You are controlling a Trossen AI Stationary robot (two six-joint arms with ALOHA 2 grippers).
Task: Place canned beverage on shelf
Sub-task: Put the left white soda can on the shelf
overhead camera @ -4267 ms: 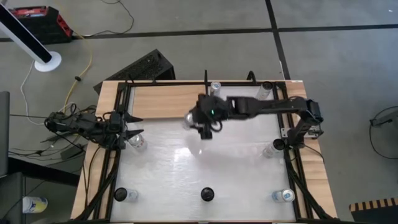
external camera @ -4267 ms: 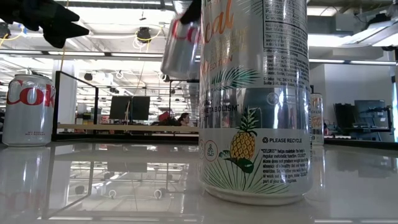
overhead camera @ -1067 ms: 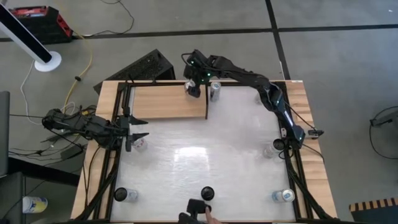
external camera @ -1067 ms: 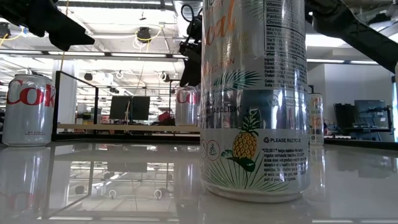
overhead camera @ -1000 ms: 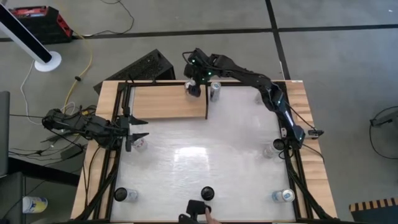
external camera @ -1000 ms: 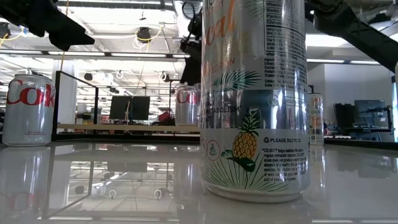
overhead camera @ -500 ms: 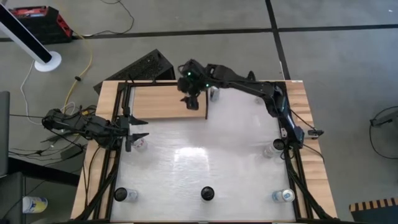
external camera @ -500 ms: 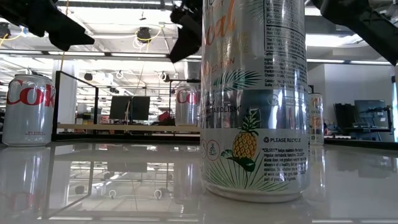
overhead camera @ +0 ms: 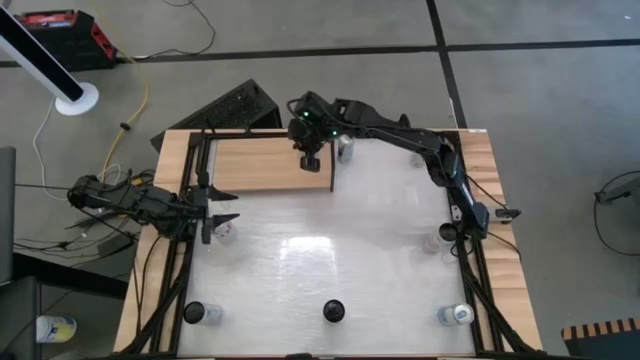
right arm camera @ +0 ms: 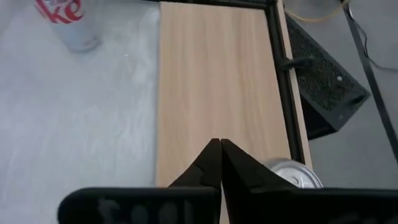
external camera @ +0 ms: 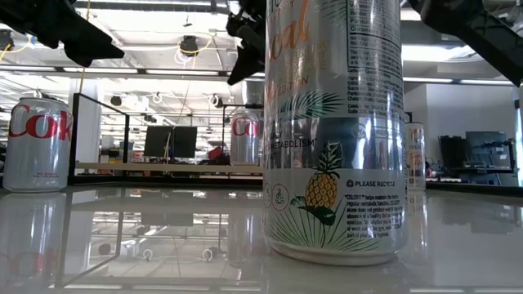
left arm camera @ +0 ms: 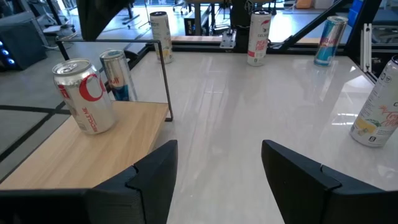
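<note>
Silver, the can [left arm camera: 84,96] stands upright on the shelf [overhead camera: 262,163] at 11 o'clock, my right gripper [right arm camera: 219,163] over the bare wood beside it, closed and empty.

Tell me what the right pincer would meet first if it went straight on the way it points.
Most likely the bare wood of the shelf: the right pincer, shut and empty, points down at it. The can stands beside it, off that line.

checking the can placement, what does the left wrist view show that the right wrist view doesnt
Only the left wrist view shows the Coke can upright on the shelf with a slim blue can beside it, plus the open left gripper. Only the right wrist view shows the shut, empty right gripper beside the can's silver top. Both show the wooden shelf.
</note>
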